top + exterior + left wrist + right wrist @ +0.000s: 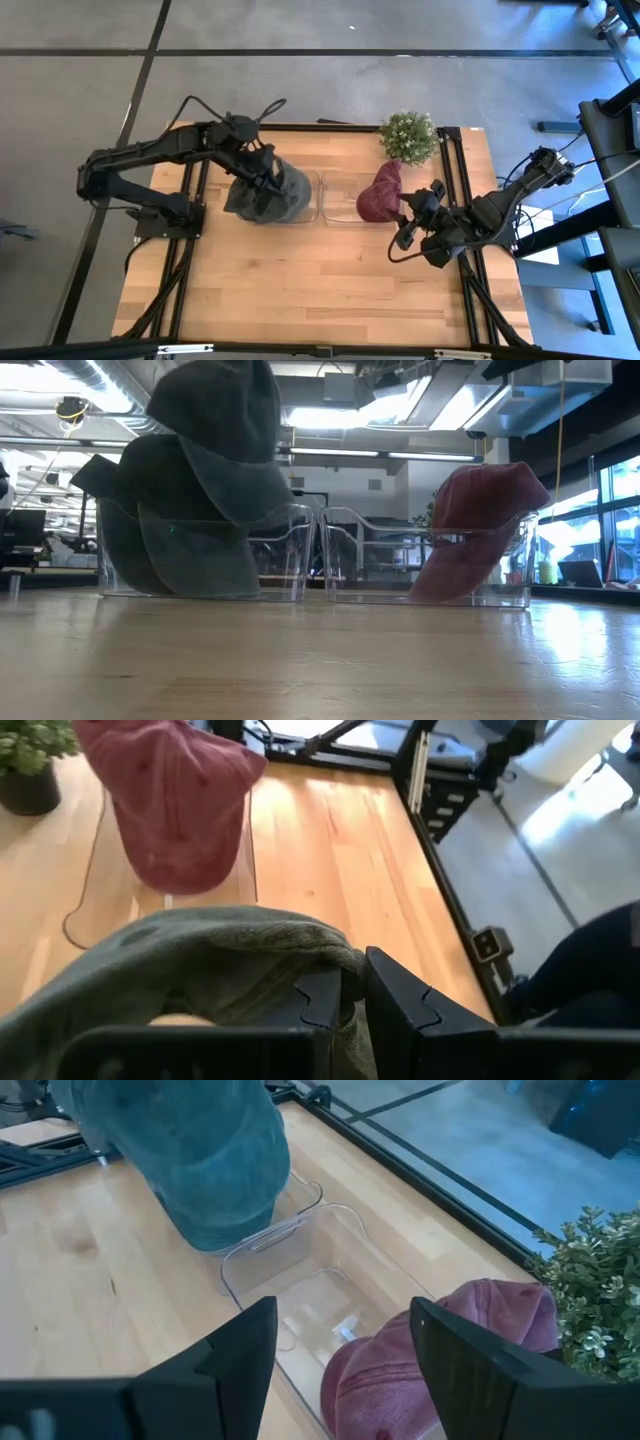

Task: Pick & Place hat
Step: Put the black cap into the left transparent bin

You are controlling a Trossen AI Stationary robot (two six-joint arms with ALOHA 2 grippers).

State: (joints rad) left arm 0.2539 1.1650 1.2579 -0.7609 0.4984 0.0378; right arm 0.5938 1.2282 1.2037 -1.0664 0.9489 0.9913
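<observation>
Two grippers. Left gripper (345,1005): jaws clenched on a fold of the grey-green hat (268,190), draped over the left clear bin (290,560). Right gripper (340,1355): jaws released beside the maroon hat (381,192). Judged light, limp cloth; pinch crown fabric.

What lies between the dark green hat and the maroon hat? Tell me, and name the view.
In the high view, only the adjoining walls of the two clear plastic bins and a bare stretch of the right bin's floor separate the dark green hat from the maroon hat.
</observation>
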